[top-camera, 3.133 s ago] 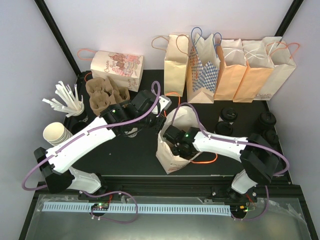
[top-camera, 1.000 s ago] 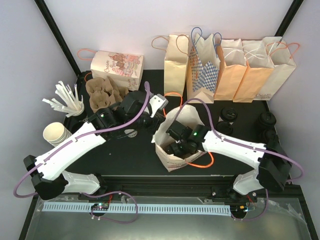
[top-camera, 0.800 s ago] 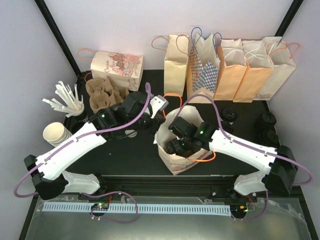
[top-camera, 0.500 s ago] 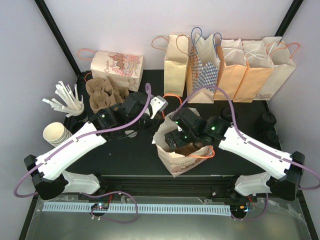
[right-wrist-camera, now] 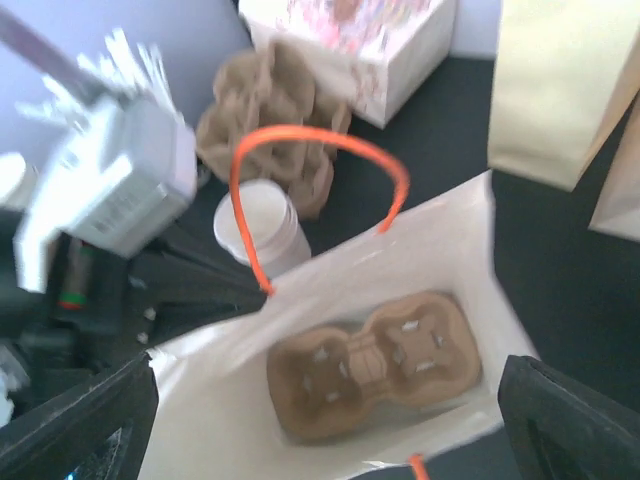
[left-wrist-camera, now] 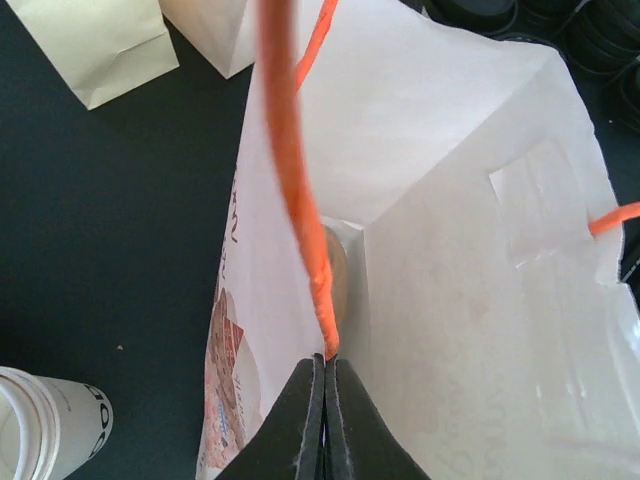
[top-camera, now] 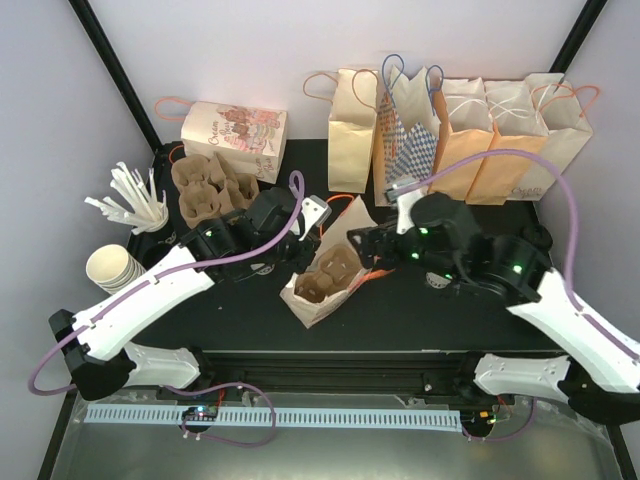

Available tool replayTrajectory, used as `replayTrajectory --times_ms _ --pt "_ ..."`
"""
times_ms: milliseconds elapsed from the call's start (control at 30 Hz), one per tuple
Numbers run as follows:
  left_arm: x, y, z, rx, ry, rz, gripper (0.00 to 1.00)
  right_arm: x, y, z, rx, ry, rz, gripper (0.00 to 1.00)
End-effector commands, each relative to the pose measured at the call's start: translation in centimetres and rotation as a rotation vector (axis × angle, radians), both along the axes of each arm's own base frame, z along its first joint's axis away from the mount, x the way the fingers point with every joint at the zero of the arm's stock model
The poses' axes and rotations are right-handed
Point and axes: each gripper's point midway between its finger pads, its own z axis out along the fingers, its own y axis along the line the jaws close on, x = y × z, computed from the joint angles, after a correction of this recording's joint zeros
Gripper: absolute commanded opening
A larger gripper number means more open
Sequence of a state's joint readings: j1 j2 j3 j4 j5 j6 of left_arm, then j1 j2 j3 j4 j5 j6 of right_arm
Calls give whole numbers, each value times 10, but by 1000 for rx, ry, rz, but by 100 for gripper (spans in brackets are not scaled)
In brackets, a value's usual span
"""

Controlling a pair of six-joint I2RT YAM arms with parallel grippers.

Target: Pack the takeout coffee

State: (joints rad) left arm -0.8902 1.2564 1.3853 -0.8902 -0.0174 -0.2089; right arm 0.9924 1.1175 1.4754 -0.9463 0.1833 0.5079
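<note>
Left gripper [left-wrist-camera: 325, 400]: clamping shut on the rim of the bag [left-wrist-camera: 450, 250], holding it open.
Cup carrier [right-wrist-camera: 375, 360]: lying inside the bag, below the right gripper.
Right gripper [top-camera: 362, 248]: hovering spread wide and empty beside the bag mouth.
Coffee cups [top-camera: 537, 238]: sitting on the table [top-camera: 250, 310] to its right; none are packed, so all the packing is waiting.

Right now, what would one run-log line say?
left fingers: shut on bag | right fingers: open, outside bag | bag: empty brown carrier inside
</note>
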Motion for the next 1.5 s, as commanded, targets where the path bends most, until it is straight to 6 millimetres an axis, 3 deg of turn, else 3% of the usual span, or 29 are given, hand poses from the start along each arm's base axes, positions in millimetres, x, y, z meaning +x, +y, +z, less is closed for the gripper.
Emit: replayTrajectory --times_ms 0,67,133,233,400,533,667,733,800,867,967,1233,1467 --pt "5 11 6 15 -45 28 2 12 -44 42 51 -112 -181 96" --pt "6 12 7 13 -50 34 2 19 -65 34 -15 -87 -266 96" --pt "7 13 8 10 -55 39 1 26 -86 14 -106 -35 -347 96" --pt "8 16 10 0 -66 54 1 33 -117 -27 -200 71 -447 100" --pt "6 16 10 -44 -85 55 2 39 -165 -97 -213 266 -610 100" --pt "4 18 11 -64 -100 53 2 36 -179 -144 -291 376 -690 100" --pt "4 20 16 -86 -128 55 10 38 -190 -173 -326 431 -752 100" --pt "4 22 17 -93 -141 61 17 41 -193 -183 -332 446 -762 100" --pt "5 24 19 -98 -155 70 40 46 -196 -190 -332 463 -771 100" --pt "6 27 22 -102 -170 83 56 50 -200 -197 -334 485 -783 100" --pt "8 33 28 -109 -205 103 67 57 -202 -203 -332 508 -794 100" --pt "18 55 43 -73 -288 201 71 79 -207 -206 -300 538 -830 95" --pt "15 69 58 -87 -342 233 72 85 -212 -216 -263 579 -845 87"
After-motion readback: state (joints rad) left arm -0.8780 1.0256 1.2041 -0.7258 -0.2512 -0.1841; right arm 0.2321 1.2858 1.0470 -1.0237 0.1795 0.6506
